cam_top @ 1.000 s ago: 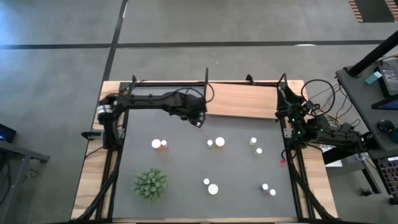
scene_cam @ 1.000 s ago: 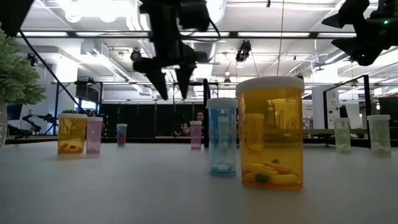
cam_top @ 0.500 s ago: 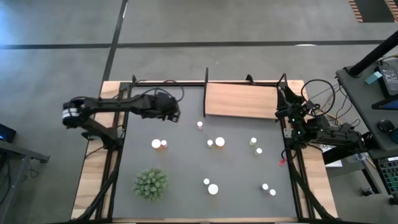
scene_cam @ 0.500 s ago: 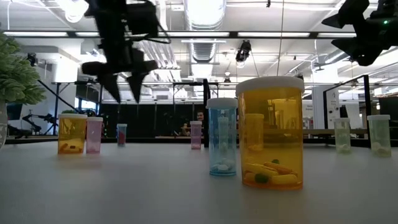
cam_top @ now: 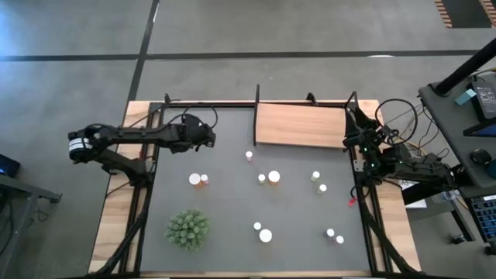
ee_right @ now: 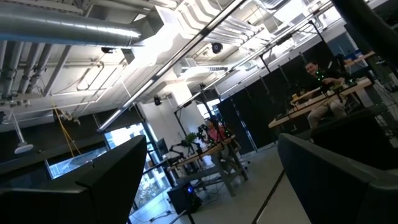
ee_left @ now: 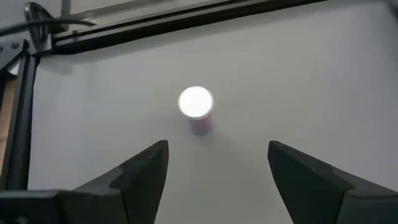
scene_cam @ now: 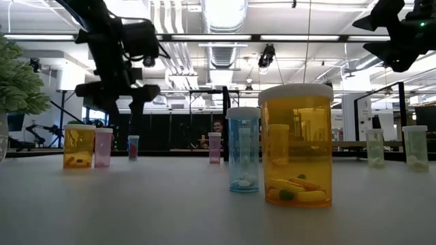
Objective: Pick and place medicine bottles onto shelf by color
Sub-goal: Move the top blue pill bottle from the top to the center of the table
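My left gripper [cam_top: 209,141] hovers open and empty above the mat's far left part; it also shows in the low view [scene_cam: 117,102]. A small pink bottle with a white cap [cam_top: 249,155] stands on its base on the mat, to the right of the gripper and ahead of its fingers in the left wrist view [ee_left: 196,106]. The light-wood shelf [cam_top: 301,124] stands at the far edge. Several other white-capped bottles stand in pairs on the mat, such as one pair at the left [cam_top: 198,179] and one in the middle [cam_top: 269,177]. My right gripper [ee_right: 211,186] is open and waits at the table's right edge [cam_top: 370,151].
A green spiky plant [cam_top: 187,229] stands at the mat's near left. In the low view a large orange bottle [scene_cam: 297,146] and a bluish one [scene_cam: 243,150] stand nearest the camera. Black frame rails [cam_top: 209,103] run along the table's far and side edges. A desk with equipment [cam_top: 465,101] stands to the right.
My left gripper has gone from beside the shelf's left end toward the table's left edge, staying open. The small pink bottle that it was above now stands in plain view on the mat.
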`<control>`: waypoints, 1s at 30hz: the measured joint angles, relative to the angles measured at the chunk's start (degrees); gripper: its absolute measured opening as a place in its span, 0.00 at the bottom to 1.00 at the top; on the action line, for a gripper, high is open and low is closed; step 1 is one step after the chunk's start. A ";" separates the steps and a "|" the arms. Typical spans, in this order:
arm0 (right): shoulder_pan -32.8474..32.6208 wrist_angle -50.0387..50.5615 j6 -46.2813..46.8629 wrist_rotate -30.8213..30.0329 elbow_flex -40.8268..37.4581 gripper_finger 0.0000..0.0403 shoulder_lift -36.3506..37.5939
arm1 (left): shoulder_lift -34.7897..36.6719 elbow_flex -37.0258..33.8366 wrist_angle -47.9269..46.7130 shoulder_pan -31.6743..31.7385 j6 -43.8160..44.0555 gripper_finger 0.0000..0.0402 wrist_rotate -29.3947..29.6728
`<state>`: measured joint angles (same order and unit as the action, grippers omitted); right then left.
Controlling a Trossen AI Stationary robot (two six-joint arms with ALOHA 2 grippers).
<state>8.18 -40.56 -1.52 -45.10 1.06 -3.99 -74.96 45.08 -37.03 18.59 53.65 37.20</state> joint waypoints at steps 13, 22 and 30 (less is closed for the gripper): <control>-0.01 -0.01 0.00 0.00 0.02 0.87 0.00 | -7.25 -0.11 7.36 7.94 -1.95 0.64 -2.74; -0.01 -0.01 0.00 0.00 0.01 0.87 0.00 | -11.64 -0.07 11.84 11.26 -2.05 0.64 -2.98; -0.01 0.00 0.02 0.00 0.00 0.87 0.00 | -13.33 -0.13 12.98 11.69 -3.06 0.64 -3.07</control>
<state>8.17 -40.56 -1.50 -45.10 1.06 -3.99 -88.29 44.95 -24.05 30.28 50.59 34.13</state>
